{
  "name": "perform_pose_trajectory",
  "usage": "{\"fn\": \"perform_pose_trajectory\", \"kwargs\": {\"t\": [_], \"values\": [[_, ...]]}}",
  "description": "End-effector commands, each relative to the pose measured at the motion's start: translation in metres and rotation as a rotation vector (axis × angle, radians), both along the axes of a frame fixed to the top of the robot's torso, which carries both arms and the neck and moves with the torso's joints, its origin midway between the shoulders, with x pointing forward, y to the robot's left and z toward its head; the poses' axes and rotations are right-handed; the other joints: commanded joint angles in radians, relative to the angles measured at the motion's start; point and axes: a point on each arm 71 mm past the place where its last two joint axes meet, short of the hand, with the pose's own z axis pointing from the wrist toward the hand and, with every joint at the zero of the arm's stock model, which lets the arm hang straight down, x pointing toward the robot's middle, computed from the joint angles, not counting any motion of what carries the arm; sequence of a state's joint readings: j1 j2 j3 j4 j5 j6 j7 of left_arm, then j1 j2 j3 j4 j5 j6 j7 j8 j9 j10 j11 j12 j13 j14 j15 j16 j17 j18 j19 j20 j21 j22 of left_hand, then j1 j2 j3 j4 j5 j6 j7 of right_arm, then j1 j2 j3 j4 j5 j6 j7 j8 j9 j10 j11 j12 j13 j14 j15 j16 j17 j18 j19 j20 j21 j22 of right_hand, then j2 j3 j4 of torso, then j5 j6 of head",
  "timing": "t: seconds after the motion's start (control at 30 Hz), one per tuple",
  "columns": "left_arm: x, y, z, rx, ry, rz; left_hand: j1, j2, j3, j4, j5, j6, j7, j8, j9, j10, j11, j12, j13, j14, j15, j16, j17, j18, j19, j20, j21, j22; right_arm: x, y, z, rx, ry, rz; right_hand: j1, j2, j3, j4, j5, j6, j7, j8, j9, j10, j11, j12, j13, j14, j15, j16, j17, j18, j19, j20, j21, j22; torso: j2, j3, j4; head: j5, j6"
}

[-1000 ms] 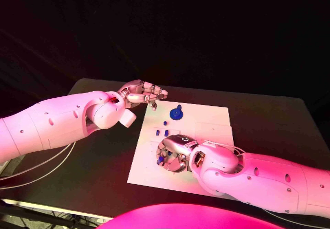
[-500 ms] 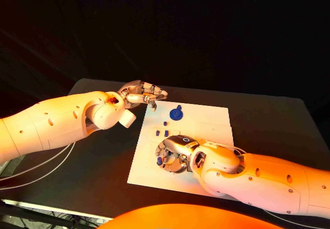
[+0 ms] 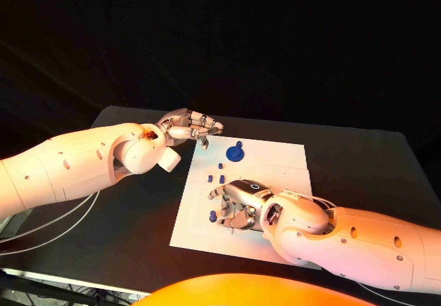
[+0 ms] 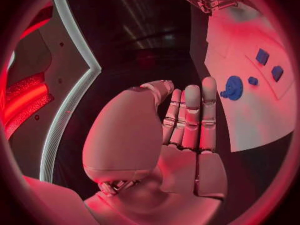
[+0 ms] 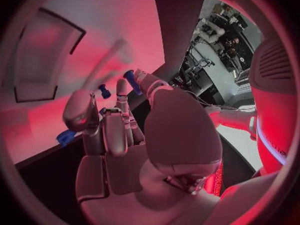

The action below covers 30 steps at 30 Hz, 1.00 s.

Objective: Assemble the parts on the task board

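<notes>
In the head view your right hand (image 3: 237,205) sits low over the left half of the task board (image 3: 276,162), centre of the frame, its fingers just right of a small blue part (image 3: 214,217) that stands free at the hand's left edge. I judge the step in hand to be picking or seating that part, and the next move is to draw the hand away, leaving the part on the board; the fingers do not grip it now. Two small blue blocks (image 3: 216,178) lie just above that hand, and a blue gear (image 3: 236,152) stands near the board's upper left corner. Your left hand (image 3: 189,125) hovers off the board's upper left corner, fingers drawn together, holding nothing visible. In the left wrist view the left hand (image 4: 181,130) lies flat with fingers straight and side by side, empty, the gear (image 4: 234,87) at the right. In the right wrist view the right hand (image 5: 125,135) curls over the board, blue pieces near its fingertips (image 5: 130,77); contact is unclear.
</notes>
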State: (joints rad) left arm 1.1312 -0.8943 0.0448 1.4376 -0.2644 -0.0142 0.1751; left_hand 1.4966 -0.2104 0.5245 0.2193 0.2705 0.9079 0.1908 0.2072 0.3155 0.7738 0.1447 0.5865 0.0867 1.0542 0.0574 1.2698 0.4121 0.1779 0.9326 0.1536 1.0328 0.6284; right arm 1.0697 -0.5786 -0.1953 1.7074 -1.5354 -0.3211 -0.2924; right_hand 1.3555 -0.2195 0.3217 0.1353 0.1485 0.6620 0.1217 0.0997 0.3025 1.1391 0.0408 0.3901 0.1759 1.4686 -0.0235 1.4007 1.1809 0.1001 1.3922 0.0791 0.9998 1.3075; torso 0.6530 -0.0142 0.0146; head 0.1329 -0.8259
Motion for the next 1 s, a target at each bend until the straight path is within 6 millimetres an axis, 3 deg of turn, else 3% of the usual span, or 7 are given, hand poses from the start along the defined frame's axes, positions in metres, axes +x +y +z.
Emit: {"fn": "perform_pose_trajectory", "kwargs": {"t": [0.03, 0.2, 0.43, 0.57, 0.73, 0.8, 1.0], "values": [[-0.001, -0.001, 0.001, -0.011, 0.003, -0.016, -0.007, 0.0, 0.002, -0.004, -0.006, -0.007, 0.001, 0.002, 0.002, -0.007, -0.003, 0.006, -0.001, -0.001, 0.007, 0.003, -0.001, 0.008, 0.0, 0.005, -0.005, -0.001, -0.001, -0.007, 0.01, 0.079, -0.001, 0.012, 0.051, 0.015, -0.105, 0.053, 0.023, -0.024, -0.003, -0.011, -0.017, -0.018, 0.005, 0.0, 0.001, 0.019, -0.005, -0.016, -0.025, 0.007, -0.014, -0.002, -0.042, 0.068, -0.001, 0.0002, -0.0011, -0.001, 0.004], [-0.001, 0.001, 0.0, -0.009, 0.005, -0.012, -0.007, 0.0, 0.002, -0.004, -0.006, -0.007, 0.001, 0.002, 0.002, -0.007, -0.003, 0.006, -0.001, -0.001, 0.007, 0.003, -0.001, 0.008, 0.0, 0.005, -0.005, -0.001, 0.008, -0.038, 0.03, 0.184, 0.07, -0.031, 0.104, 0.022, -0.159, 0.115, 0.034, 0.052, 0.013, 0.006, 0.002, -0.018, 0.01, 0.01, 0.005, 0.015, 0.0, -0.027, -0.043, 0.01, -0.018, 0.001, -0.066, 0.064, -0.002, -0.0004, -0.0016, -0.011, 0.004], [0.0, 0.003, -0.001, -0.007, 0.008, -0.003, -0.009, 0.0, 0.002, -0.003, -0.006, -0.007, 0.002, 0.003, 0.002, -0.008, -0.003, 0.006, -0.001, -0.002, 0.007, 0.003, -0.001, 0.007, 0.0, 0.005, -0.006, -0.002, 0.02, -0.088, 0.053, 0.289, 0.204, -0.143, 0.142, 0.021, -0.141, 0.126, 0.034, 0.223, 0.035, 0.078, 0.034, 0.015, 0.03, 0.095, 0.054, 0.008, 0.017, -0.035, -0.061, 0.014, -0.029, 0.015, -0.102, 0.057, -0.005, 0.001, -0.0043, -0.034, 0.008], [0.0, 0.003, -0.002, -0.007, 0.01, 0.0, -0.009, 0.0, 0.002, -0.003, -0.006, -0.007, 0.002, 0.003, 0.002, -0.008, -0.003, 0.006, -0.001, -0.002, 0.007, 0.003, -0.001, 0.007, 0.0, 0.005, -0.006, -0.002, 0.024, -0.119, 0.057, 0.276, 0.246, -0.223, 0.119, 0.015, -0.153, 0.147, 0.053, 0.237, 0.022, 0.127, 0.03, -0.01, 0.015, 0.39, 0.278, 0.026, 0.004, -0.007, -0.016, 0.002, 0.006, 0.005, -0.03, 0.086, -0.007, 0.0016, -0.0058, -0.056, 0.023], [0.0, 0.003, -0.002, -0.009, 0.007, 0.009, -0.011, -0.001, 0.001, -0.003, -0.007, -0.008, 0.002, 0.003, 0.003, -0.009, -0.002, 0.007, -0.001, -0.002, 0.008, 0.004, -0.001, 0.007, 0.0, 0.006, -0.006, -0.002, 0.026, -0.152, 0.054, 0.205, 0.29, -0.334, 0.056, 0.036, -0.189, 0.149, 0.076, 0.268, 0.007, 0.226, 0.053, 0.218, 0.005, 0.941, 0.984, 0.054, -0.004, 0.063, 0.117, -0.013, 0.042, -0.001, 0.065, 0.124, -0.008, 0.0015, -0.0087, -0.08, 0.031], [0.0, 0.003, -0.002, -0.011, 0.006, 0.014, -0.012, -0.002, 0.001, -0.003, -0.007, -0.01, 0.002, 0.003, 0.003, -0.009, -0.002, 0.007, -0.001, -0.002, 0.008, 0.004, -0.001, 0.007, 0.0, 0.006, -0.006, -0.002, 0.026, -0.165, 0.051, 0.155, 0.299, -0.382, 0.046, 0.038, -0.196, 0.151, 0.124, 0.269, 0.002, 0.249, 0.063, 0.261, 0.001, 1.009, 1.088, 0.062, -0.008, 0.085, 0.163, -0.016, 0.049, -0.004, 0.083, 0.132, -0.009, 0.0023, -0.0095, -0.084, 0.027], [0.0, 0.002, -0.002, -0.018, 0.0, 0.018, -0.013, -0.002, 0.001, -0.003, -0.007, -0.012, 0.002, 0.002, 0.003, -0.009, -0.002, 0.008, 0.0, -0.002, 0.008, 0.004, -0.001, 0.007, 0.0, 0.006, -0.007, -0.003, 0.02, -0.193, 0.043, 0.03, 0.302, -0.506, -0.072, 0.062, -0.263, 0.156, 0.137, 0.287, -0.013, 0.288, 0.081, 0.322, -0.01, 1.08, 1.211, 0.076, -0.015, 0.123, 0.251, -0.031, 0.076, -0.011, 0.172, 0.164, -0.008, 0.0002, -0.0081, -0.115, 0.015]]}}
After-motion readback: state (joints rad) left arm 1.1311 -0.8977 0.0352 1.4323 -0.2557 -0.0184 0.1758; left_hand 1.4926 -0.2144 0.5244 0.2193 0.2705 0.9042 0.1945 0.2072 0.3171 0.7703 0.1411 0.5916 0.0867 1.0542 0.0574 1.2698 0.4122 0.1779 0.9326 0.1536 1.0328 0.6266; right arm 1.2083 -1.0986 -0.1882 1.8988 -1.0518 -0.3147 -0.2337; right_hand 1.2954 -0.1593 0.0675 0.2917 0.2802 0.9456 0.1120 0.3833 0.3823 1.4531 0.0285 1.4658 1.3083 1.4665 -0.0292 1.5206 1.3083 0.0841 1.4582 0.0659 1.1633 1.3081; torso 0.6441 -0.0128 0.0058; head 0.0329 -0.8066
